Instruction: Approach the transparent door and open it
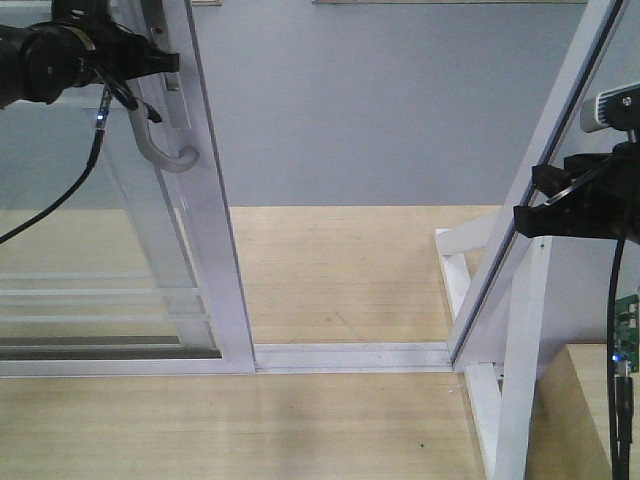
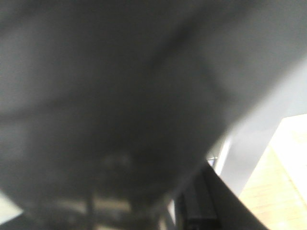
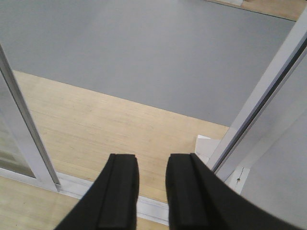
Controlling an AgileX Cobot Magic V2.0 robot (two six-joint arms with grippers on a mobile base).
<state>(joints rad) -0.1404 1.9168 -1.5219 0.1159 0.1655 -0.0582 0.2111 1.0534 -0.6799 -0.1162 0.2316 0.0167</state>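
Observation:
The transparent door stands at the left of the front view, glass with thin white bars in a white frame. Its curved grey handle hangs on the right stile. My left gripper presses against that stile at the handle's top; its fingers are hard to make out. The left wrist view is dark and blurred, filled by something very close. My right gripper is open, with nothing between its black fingers. It hovers at the right, beside the slanted white frame post.
A wide gap lies between the door stile and the frame post, with a white floor track running across it. Beyond are wood flooring and a grey floor. A white support frame stands at the lower right.

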